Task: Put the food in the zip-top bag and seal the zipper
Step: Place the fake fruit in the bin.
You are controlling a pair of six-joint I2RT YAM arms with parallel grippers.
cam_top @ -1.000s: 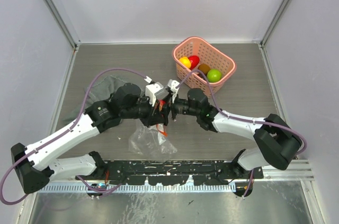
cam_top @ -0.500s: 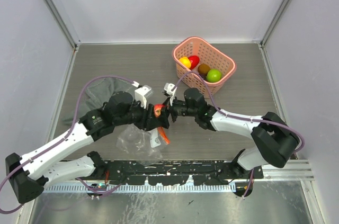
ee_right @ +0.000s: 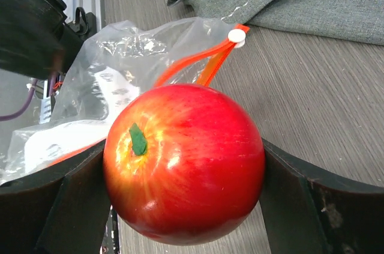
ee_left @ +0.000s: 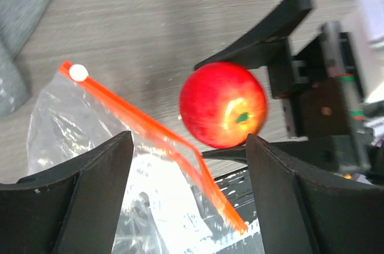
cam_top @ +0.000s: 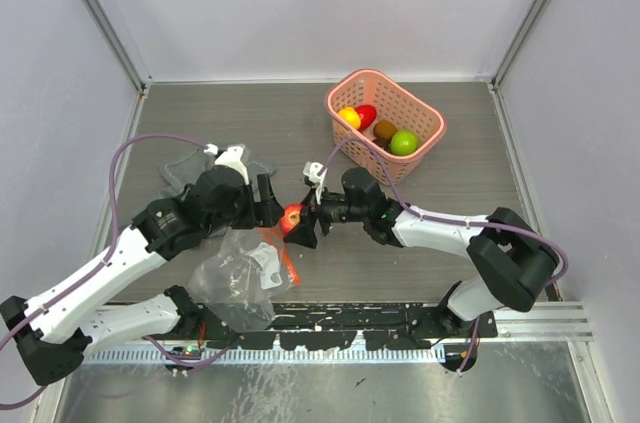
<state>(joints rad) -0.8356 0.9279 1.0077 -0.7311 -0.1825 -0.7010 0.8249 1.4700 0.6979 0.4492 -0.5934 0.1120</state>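
Right tool (cam_top: 303, 229) clamped on red apple (ee_right: 183, 161), just beside the zipper (ee_left: 150, 131). Left tool (cam_top: 268, 205) jaws wide apart, gripping nothing. Zip-top bag (cam_top: 238, 271) lies crumpled by the tabletop's near edge, left of centre. Zipper strips parted, white slider (ee_left: 78, 72) at one end.

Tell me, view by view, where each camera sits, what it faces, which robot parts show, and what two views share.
Top external: above and behind the bases, looking down on the table; both arms show.
Left wrist: on the left arm, looking down past the open left gripper at the zip-top bag and zipper.
Right wrist: on the right arm, facing the apple held in the right gripper.
Shared: both wrist views show apple, bag, zipper.
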